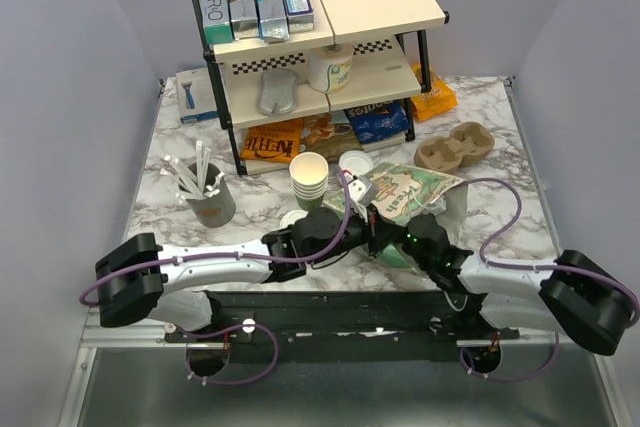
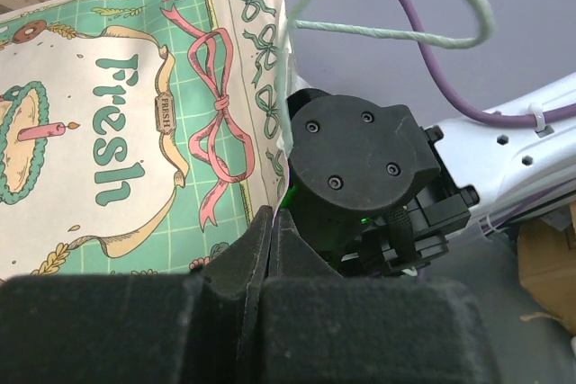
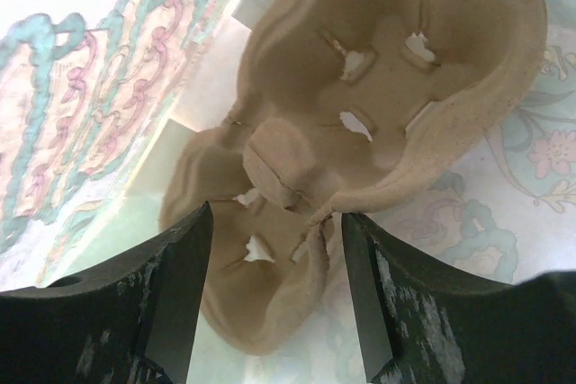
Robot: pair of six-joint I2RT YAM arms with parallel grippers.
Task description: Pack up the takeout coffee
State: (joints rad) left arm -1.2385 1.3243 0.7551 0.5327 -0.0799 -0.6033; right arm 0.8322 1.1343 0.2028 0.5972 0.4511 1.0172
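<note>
Where the top view looks down, the cup sits on the middle board of the shelf, well apart from both arms. In the left wrist view, the left gripper is pinched tight on the edge of the bag. In the right wrist view, the right gripper has its fingers apart inside the bag, with the end of a carrier between them.

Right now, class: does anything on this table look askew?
Yes: the printed paper bag lies on its side on the table instead of standing, one edge pinched in the shut left gripper.
</note>
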